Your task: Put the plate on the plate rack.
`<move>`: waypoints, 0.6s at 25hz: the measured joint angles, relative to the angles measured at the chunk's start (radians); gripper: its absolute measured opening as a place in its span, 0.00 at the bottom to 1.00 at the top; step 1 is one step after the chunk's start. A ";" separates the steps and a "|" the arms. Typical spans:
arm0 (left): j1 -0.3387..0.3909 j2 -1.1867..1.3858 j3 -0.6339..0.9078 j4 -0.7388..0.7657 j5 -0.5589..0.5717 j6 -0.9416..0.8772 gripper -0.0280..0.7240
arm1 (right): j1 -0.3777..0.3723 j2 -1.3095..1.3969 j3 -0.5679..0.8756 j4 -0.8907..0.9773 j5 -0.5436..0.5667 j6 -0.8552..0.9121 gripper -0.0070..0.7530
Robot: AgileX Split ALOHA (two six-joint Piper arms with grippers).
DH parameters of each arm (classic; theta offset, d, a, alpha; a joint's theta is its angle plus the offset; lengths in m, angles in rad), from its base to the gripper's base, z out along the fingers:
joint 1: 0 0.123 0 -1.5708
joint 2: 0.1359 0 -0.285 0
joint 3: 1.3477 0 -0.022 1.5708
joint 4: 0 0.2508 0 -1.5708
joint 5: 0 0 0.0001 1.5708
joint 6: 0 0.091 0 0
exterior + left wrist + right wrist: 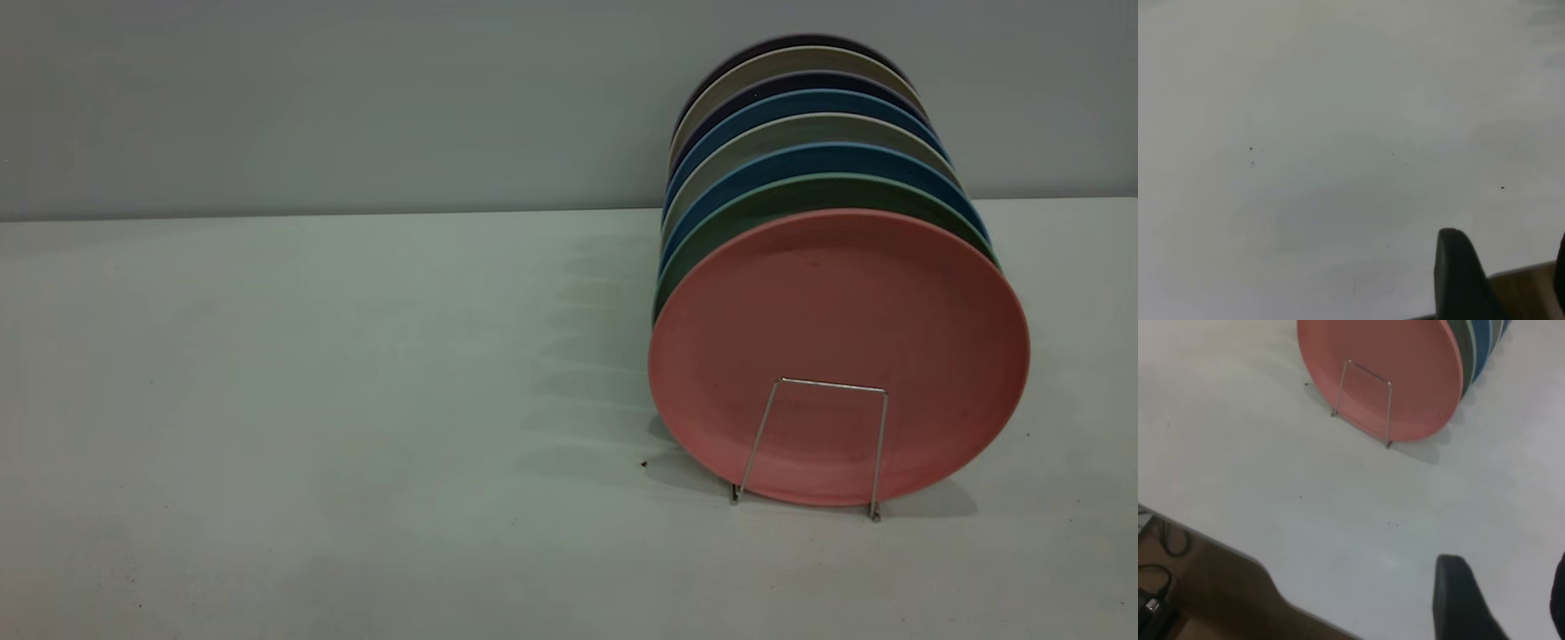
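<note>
The salmon-pink plate [836, 302] stands upright on edge at the front of a row of plates, at the right of the table. The wire plate rack [834, 385] shows as a silver loop in front of the plate's lower part. Both also show in the right wrist view: the plate [1405, 360] and the rack [1369, 372]. My right gripper [1505, 561] hangs open and empty over bare table, well back from the plate. My left gripper [1507, 237] is open and empty over bare table near its edge. Neither arm shows in the exterior view.
Behind the pink plate stand a teal-green plate [711, 233] and several blue, beige and dark plates [782, 107]. The table's edge with cables [1158, 587] below it shows in the right wrist view. A wooden surface [1528, 293] lies past the table's edge by the left gripper.
</note>
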 joint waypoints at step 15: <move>0.000 0.000 0.000 0.000 0.002 0.000 0.54 | -0.006 -0.019 0.000 0.002 0.000 0.000 0.47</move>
